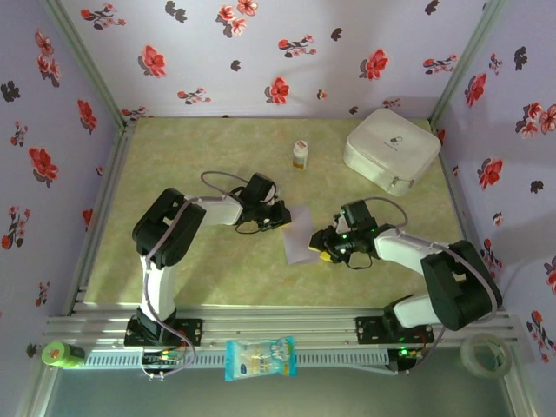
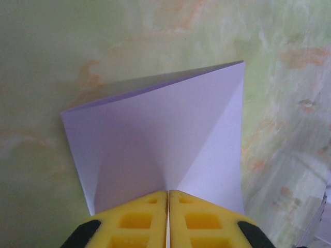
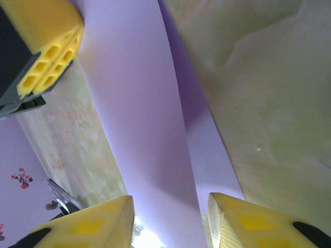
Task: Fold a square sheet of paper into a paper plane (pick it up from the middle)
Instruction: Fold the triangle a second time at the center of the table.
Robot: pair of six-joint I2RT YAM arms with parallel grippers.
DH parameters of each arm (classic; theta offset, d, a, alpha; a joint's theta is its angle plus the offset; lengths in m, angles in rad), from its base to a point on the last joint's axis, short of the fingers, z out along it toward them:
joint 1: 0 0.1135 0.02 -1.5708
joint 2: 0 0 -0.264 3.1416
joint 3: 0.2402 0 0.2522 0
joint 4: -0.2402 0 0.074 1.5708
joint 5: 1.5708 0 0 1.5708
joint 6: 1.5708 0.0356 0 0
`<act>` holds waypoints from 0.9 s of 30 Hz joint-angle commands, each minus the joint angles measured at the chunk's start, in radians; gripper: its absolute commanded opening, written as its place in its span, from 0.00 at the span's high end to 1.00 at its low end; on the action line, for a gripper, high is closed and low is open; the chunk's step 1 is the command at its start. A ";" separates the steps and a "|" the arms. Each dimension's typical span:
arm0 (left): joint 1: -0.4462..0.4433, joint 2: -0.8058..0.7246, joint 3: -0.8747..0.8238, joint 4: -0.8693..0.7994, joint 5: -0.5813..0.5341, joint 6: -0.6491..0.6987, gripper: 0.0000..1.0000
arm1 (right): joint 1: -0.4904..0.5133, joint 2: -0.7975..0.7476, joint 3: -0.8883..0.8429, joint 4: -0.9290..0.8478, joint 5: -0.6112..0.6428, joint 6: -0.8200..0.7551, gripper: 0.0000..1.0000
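The square sheet of paper (image 1: 300, 232) is pale lavender and lies partly lifted and bent in the middle of the table, between the two arms. My left gripper (image 1: 282, 219) is shut on the sheet's left edge; in the left wrist view the paper (image 2: 165, 134) spreads away from the closed yellow fingertips (image 2: 139, 219), with a diagonal crease. My right gripper (image 1: 323, 246) is open at the sheet's right edge. In the right wrist view the paper (image 3: 139, 113) curves up between the spread yellow fingers (image 3: 93, 225), and the left gripper's pads (image 3: 44, 49) hold its far end. No paper plane shape is formed.
A small white bottle (image 1: 300, 155) stands behind the sheet. A white rounded case (image 1: 391, 148) sits at the back right. A blue-white snack packet (image 1: 261, 358), a green object (image 1: 61, 354) and a tape roll (image 1: 485, 354) lie along the front rail.
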 commanded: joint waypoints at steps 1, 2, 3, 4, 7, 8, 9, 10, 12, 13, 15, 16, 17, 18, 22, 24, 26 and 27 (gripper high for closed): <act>0.003 0.030 0.014 -0.059 -0.008 0.060 0.90 | -0.024 0.025 0.021 0.065 -0.029 0.017 0.58; 0.003 0.033 0.021 -0.063 -0.008 0.068 0.90 | -0.030 0.035 0.028 0.067 -0.036 0.005 0.58; 0.002 0.038 0.027 -0.064 -0.007 0.077 0.90 | -0.036 0.046 0.034 0.073 -0.046 -0.006 0.58; 0.003 0.042 0.033 -0.066 -0.005 0.083 0.90 | -0.040 0.057 0.037 0.086 -0.059 -0.013 0.58; 0.003 0.057 0.056 -0.064 0.008 0.101 0.90 | -0.053 0.096 0.046 0.142 -0.109 -0.016 0.58; 0.003 0.063 0.064 -0.064 0.013 0.108 0.90 | -0.059 0.111 0.050 0.155 -0.114 -0.014 0.58; 0.003 0.069 0.073 -0.066 0.017 0.113 0.90 | -0.065 0.124 0.052 0.166 -0.119 -0.013 0.58; 0.003 0.075 0.082 -0.067 0.019 0.119 0.90 | -0.071 0.135 0.055 0.173 -0.123 -0.013 0.58; 0.003 0.083 0.099 -0.076 0.022 0.133 0.90 | -0.083 0.155 0.058 0.188 -0.129 -0.011 0.58; 0.006 0.088 0.106 -0.079 0.022 0.138 0.90 | -0.087 0.163 0.057 0.199 -0.130 -0.011 0.58; 0.007 0.099 0.124 -0.085 0.030 0.153 0.90 | -0.093 0.179 0.059 0.220 -0.142 -0.010 0.58; 0.008 0.105 0.132 -0.089 0.036 0.162 0.90 | -0.094 0.188 0.061 0.225 -0.147 -0.010 0.59; 0.008 0.110 0.143 -0.096 0.038 0.171 0.90 | -0.095 0.195 0.062 0.234 -0.152 -0.008 0.58; 0.009 0.115 0.153 -0.106 0.040 0.179 0.90 | -0.099 0.203 0.063 0.237 -0.153 -0.007 0.58; 0.015 0.128 0.175 -0.132 0.038 0.194 0.90 | -0.103 0.208 0.050 0.249 -0.152 -0.007 0.58; 0.019 0.129 0.172 -0.135 0.035 0.194 0.90 | -0.106 0.199 0.041 0.262 -0.153 0.002 0.58; 0.024 0.129 0.170 -0.136 0.033 0.195 0.90 | -0.108 0.186 0.030 0.284 -0.150 0.013 0.58; 0.026 0.128 0.169 -0.138 0.031 0.196 0.90 | -0.109 0.182 0.026 0.289 -0.146 0.013 0.58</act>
